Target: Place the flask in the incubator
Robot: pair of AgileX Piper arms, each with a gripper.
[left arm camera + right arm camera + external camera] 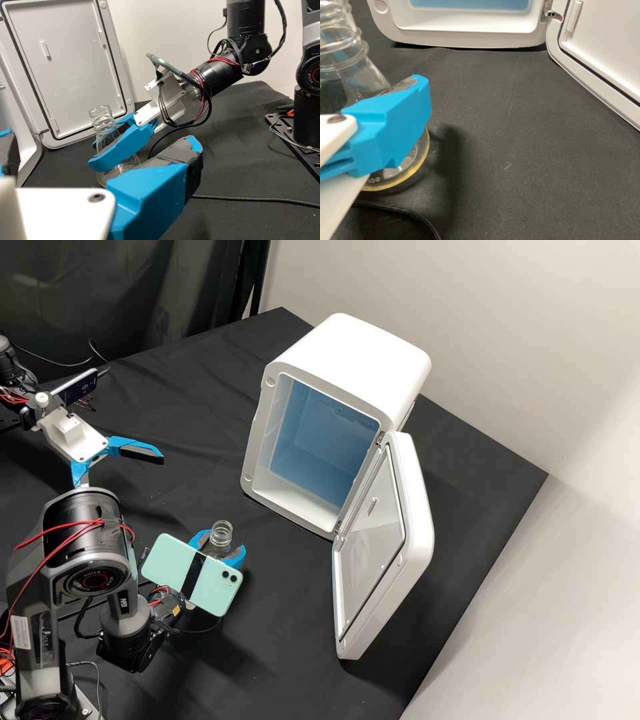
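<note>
While a broad stretch of black bench (467, 460) separates it from the arms, the white incubator (347, 360) stands wide open, blue cavity facing them, its door (407, 527) swung out sideways near the bench's edge. The left gripper (118, 471) hangs well apart, fingers spread. The right gripper (221, 545) clamps the clear conical flask (102, 122), which stands upright on the bench, long axis vertical, open mouth up.
</note>
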